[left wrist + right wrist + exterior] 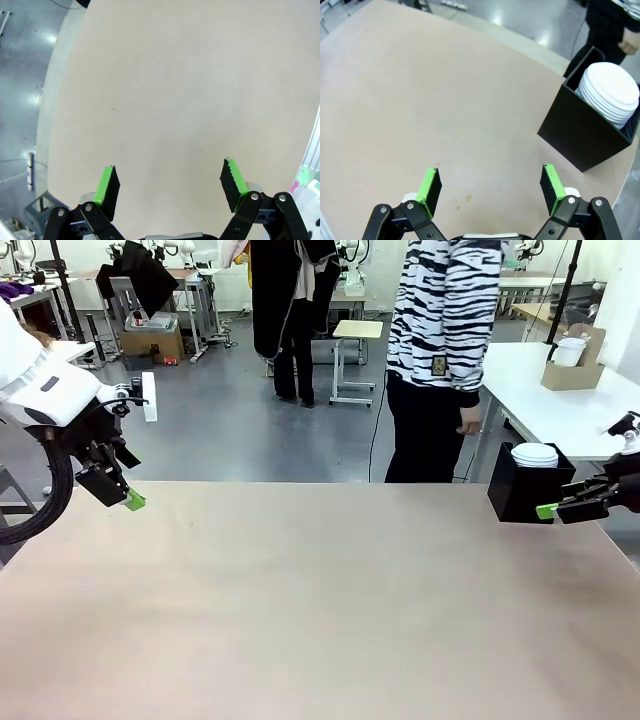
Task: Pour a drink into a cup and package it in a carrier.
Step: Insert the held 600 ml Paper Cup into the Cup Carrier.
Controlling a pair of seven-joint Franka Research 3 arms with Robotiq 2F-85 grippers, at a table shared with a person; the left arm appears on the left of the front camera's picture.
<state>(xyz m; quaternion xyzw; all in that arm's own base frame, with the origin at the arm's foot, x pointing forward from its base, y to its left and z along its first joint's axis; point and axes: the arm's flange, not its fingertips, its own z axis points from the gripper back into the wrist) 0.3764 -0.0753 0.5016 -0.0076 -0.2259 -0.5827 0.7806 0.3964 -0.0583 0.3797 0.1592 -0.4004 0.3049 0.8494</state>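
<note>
From the front view I find the left gripper (118, 490) held over the table's (320, 620) left edge and the right gripper (572, 507) over its right edge, well apart. That view does not settle how either claw stands. The left wrist view does: the left gripper (170, 187) has its fingers spread wide, nothing between them, bare tan tabletop (175, 90) below and grey floor beyond the table edge. The right wrist view reports the same for the right gripper (490, 187): spread wide, holding nothing.

A black square box (528, 490) stands at the table's far right corner, just beside the right gripper. The right wrist view looks into the black square box (580, 130) and shows a tilted stack of white lids (611, 95) inside; the front view shows several of the lids above the rim.

Only the front view shows the carrier (572, 365), brown cardboard, on a separate white table (530, 400) at far right, with a white cup (570, 350) in it. A person in a striped top (445, 310) stands at the far side.
</note>
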